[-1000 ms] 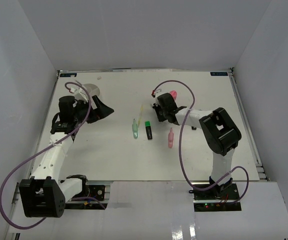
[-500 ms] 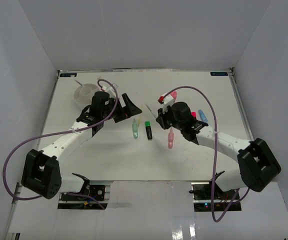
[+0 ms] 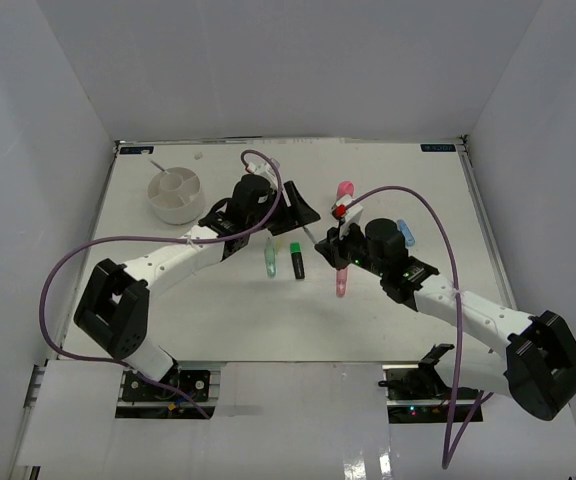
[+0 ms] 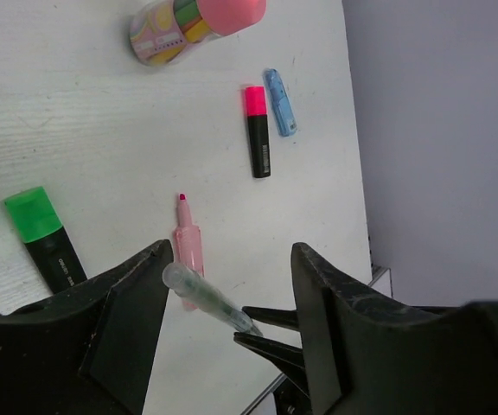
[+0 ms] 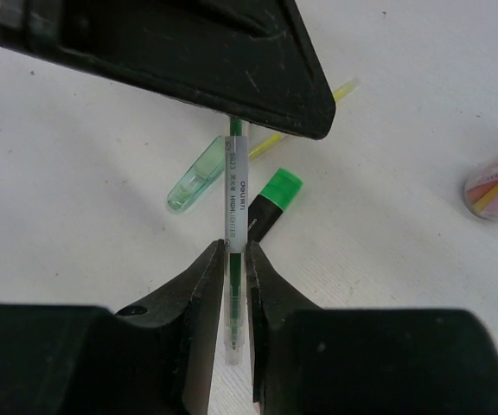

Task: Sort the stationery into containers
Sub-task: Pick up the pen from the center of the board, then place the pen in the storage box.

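Note:
My right gripper [image 5: 236, 251] is shut on a thin clear pen with a green core [image 5: 234, 190] and holds it above the table. In the left wrist view the pen [image 4: 206, 298] sticks up between the spread jaws of my open left gripper [image 4: 232, 259], touching neither. In the top view the left gripper [image 3: 306, 210] and right gripper [image 3: 324, 241] meet at mid-table. Below lie a green-capped marker [image 3: 297, 260], a pale green marker [image 3: 269, 260], a pink marker [image 3: 342, 280] and a yellow thin pen [image 3: 280, 232]. The white organiser cup [image 3: 175, 193] stands at the far left.
A pink tube [image 3: 345, 189] lies at the back of the table, behind the grippers. A red-capped black marker [image 4: 257, 130] and a blue-capped marker [image 4: 279, 101] lie side by side to the right. Walls enclose the table on three sides.
My left arm has swung from beside the organiser cup to mid-table. My right arm has raised its gripper with the pen, and the left gripper has come to meet it.

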